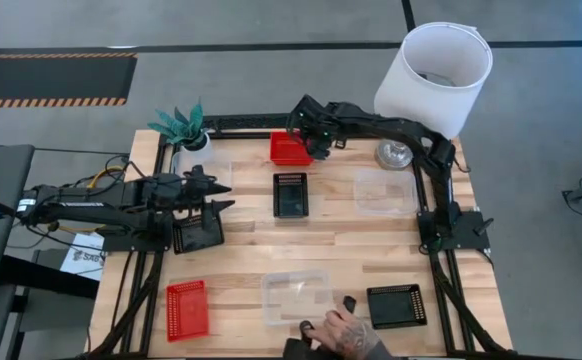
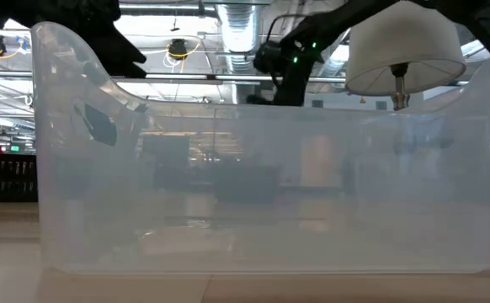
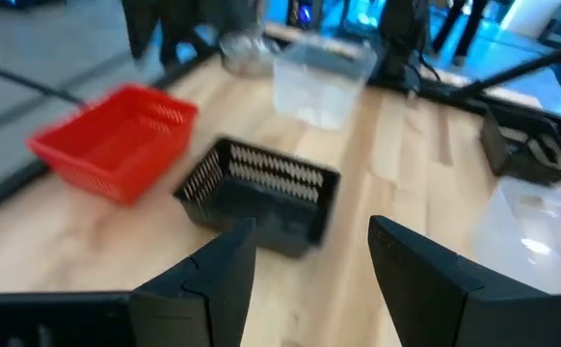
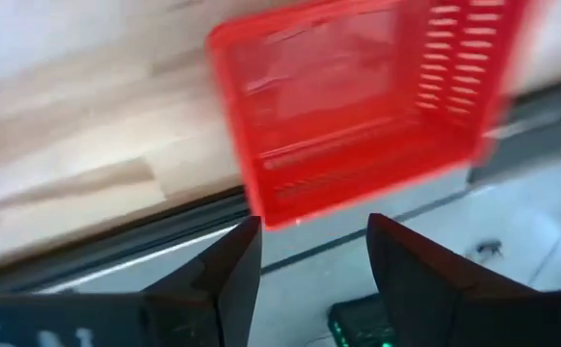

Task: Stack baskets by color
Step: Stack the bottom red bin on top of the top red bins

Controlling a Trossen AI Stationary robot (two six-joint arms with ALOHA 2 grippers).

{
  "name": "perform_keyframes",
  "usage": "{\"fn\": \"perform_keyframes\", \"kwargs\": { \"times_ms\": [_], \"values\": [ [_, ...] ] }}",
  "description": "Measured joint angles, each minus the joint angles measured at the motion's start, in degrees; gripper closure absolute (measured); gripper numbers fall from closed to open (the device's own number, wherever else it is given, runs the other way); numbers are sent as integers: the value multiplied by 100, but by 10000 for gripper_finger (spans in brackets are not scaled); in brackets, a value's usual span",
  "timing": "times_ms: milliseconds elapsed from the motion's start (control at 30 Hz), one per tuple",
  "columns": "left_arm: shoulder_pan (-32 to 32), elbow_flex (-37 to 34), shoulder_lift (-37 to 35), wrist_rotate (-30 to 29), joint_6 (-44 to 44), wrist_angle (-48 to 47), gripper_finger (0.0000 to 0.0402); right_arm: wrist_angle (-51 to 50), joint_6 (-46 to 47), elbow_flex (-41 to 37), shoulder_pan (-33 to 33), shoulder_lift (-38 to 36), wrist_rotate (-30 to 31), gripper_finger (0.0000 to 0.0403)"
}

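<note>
Both sets of jaws stand released and hold nothing, as I see it from my remote station: the right gripper [image 1: 314,143] hovers by a red basket [image 1: 290,148] at the top centre of the high view, next to the table's far edge, and the left gripper [image 1: 217,191] hangs at centre left above a black basket [image 1: 198,234]. From the right wrist, the red basket [image 4: 358,96] overhangs the table's dark metal edge, with grey floor beyond.

A second black basket [image 1: 290,194] lies mid-table; a third [image 1: 396,305] sits at lower right. Another red basket [image 1: 187,309] lies at lower left. One clear basket [image 1: 382,190] sits at centre right, another [image 1: 296,296] at bottom centre, filling the low view [image 2: 262,194].

A person's hand [image 1: 345,332] reaches in at the bottom edge. The butcher-block table [image 1: 241,262] carries a potted plant [image 1: 184,127] at upper left and a white-shaded lamp [image 1: 433,76] at upper right. Grey floor with dark seams and a hazard-striped mat [image 1: 51,78] surrounds it; ceiling ducts and hanging lights [image 2: 176,49] show in the low view. I cannot read any writing.
</note>
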Motion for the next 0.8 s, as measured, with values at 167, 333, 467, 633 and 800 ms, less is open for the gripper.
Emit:
{"fn": "perform_keyframes", "kwargs": {
  "times_ms": [167,333,467,633,800],
  "values": [
    [46,-2,4,532,-434,-284,212,-61,1282,0,148,-647,-159,201],
    [-207,49,185,1263,-829,-380,212,-217,3276,2,531,-1330,-158,201],
    [-992,464,838,1244,-1134,-736,212,-357,5728,2,981,-1810,-156,198],
    [-2188,1229,2023,927,-1623,-1809,212,-912,7928,4,1623,-2209,-256,200],
    [-3123,1688,2837,986,-2314,-2359,212,-1374,9248,4,2298,-2327,-1142,207]
  ]
}}
